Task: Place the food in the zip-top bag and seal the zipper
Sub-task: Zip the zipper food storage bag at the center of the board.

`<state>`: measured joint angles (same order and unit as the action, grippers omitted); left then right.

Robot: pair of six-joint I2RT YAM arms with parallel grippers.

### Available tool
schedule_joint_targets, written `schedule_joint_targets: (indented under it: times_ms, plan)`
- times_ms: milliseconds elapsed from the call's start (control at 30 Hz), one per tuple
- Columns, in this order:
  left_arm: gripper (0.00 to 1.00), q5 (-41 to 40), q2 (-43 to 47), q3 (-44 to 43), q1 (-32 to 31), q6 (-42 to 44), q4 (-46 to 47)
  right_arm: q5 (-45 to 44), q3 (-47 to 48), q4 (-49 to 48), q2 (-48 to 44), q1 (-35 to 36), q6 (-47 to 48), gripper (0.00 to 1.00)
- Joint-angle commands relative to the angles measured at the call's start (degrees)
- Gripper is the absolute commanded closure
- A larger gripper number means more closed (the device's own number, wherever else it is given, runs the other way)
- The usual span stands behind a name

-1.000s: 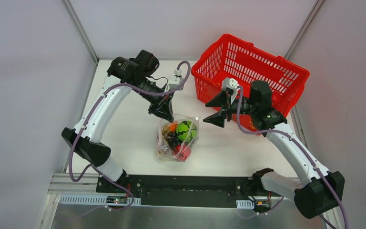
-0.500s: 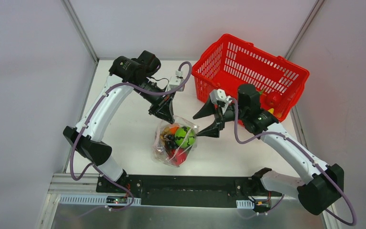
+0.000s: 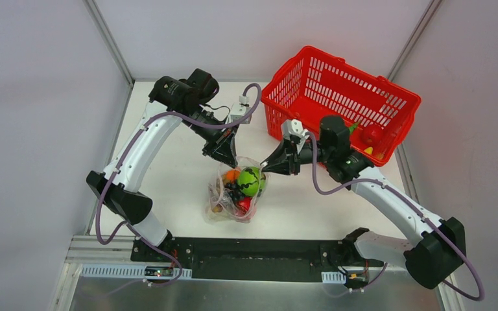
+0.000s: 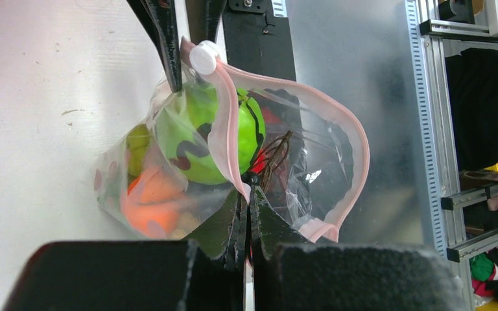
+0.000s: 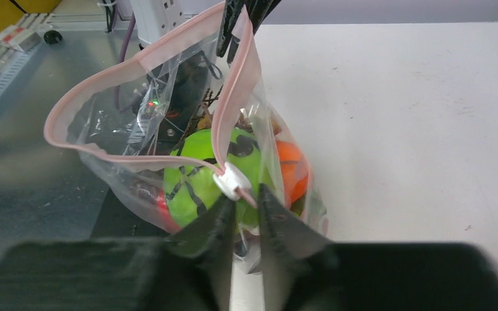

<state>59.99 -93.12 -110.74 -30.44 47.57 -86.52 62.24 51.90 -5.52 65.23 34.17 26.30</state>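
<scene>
Left claw (image 4: 247, 183) clamped shut on zipper (image 4: 225, 133) of bag (image 3: 214, 206), frame centre. Right claw (image 5: 245, 197) narrowly parted beside white slider (image 5: 231, 181); grip unclear. Food (image 5: 191, 184) inside.

Bare table (image 3: 175, 181) at centre left and lower right of the top view gives me room to pass. The red basket (image 3: 340, 97) blocks the upper right, close behind my right claw (image 3: 266, 168). My left claw (image 3: 230, 159) and the stuffed zip-top bag (image 3: 224, 201) crowd the centre, with little gap between the claws. Side walls (image 3: 39, 142) hem in both edges.
</scene>
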Motion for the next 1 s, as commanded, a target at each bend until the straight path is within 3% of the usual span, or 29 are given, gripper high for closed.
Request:
schedule_joint_targets:
  times_ms: [0,100,333,433,567,667,800,967]
  plan:
    - [1.00,4.42,0.35,-1.41,-0.60,1.56,-2.84,0.07,-0.37,-4.85,-0.32,0.50,-0.98,0.89]
    - [1.00,3.63,0.69,-1.37,-0.59,1.39,-2.84,-1.68,-1.01,-5.04,-1.11,0.48,-1.50,1.00]
    - [0.99,-0.43,2.55,0.00,-0.50,-5.17,2.73,-2.75,-1.97,-7.54,-4.44,0.48,-5.19,1.00]
    - [0.89,-2.53,4.53,2.07,-0.38,-10.75,7.94,-3.78,-1.16,-7.70,-5.45,0.39,-7.93,1.00]
    - [0.53,-7.53,9.51,6.54,0.29,-22.78,22.58,-8.79,-0.65,-7.66,-7.01,0.09,-11.91,1.00]
    - [0.37,-13.68,15.09,10.91,0.81,-32.79,35.59,-11.89,0.06,-7.57,-8.25,-0.75,-15.67,1.00]
    - [0.26,-19.56,20.76,14.51,0.82,-38.78,45.77,-13.68,2.06,-6.85,-8.79,-2.17,-20.86,1.00]
    - [0.21,-19.63,21.87,13.79,-0.14,-42.64,48.09,-14.99,4.61,-7.02,-9.54,-2.48,-28.83,1.00]
